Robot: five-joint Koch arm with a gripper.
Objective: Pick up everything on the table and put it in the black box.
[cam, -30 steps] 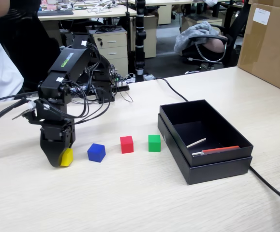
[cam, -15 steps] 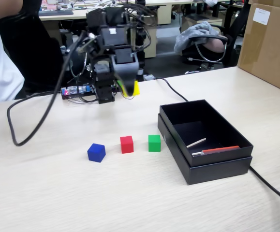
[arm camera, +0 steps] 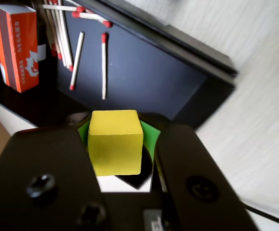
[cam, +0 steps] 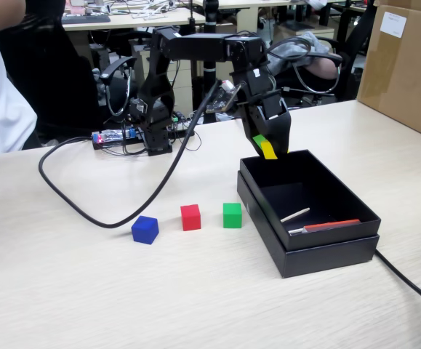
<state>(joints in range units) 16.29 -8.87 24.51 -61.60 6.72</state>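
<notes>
- One cube is on the move: the yellow cube (arm camera: 115, 142), at the table's left a second ago beside the blue one, now hangs clamped in the gripper (cam: 269, 148) above the far-left corner of the black box (cam: 319, 254), as the fixed view shows it
- Half a second ago the arm held it high over the middle of the table (cam: 195, 291); it has since swung right and dipped toward the box
- Both jaws press the yellow cube's sides in the wrist view, with green pads (arm camera: 149, 137) showing behind it
- Three cubes wait in a row on the table, unmoved: the blue cube (cam: 145, 229), the red cube (cam: 190, 217) and the green cube (cam: 232, 214), the green one just beside the box
- By the look of it, the first delivery is a release away and three trips remain
- Inside the box, the wrist view shows loose matches (arm camera: 76, 57) with red heads and an orange matchbox (arm camera: 16, 45); its white print is too blurred to read
- No other writing can be read; a white label on the brown carton (cam: 406, 65) at the right is too small to make out
</notes>
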